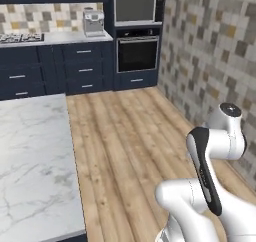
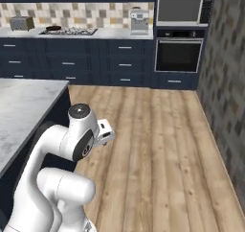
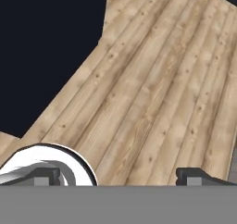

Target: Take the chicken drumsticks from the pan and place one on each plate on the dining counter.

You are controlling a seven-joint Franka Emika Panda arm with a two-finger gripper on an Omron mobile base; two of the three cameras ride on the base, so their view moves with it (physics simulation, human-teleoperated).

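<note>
tool (image 3: 118, 177) fingers spread, empty | aimed at wood floor (image 3: 152, 93) | dining counter (image 1: 30, 156) alongside

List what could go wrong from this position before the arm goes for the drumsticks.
1. The pan sits on the far stove, across the wooden floor; the base probably has to drive, and the dining counter stands close beside the arm.
2. The gripper points at the floor with fingers apart and nothing between them, so the hand view cannot guide a grasp yet.
3. From here the pan's contents are too small to make out.
</note>
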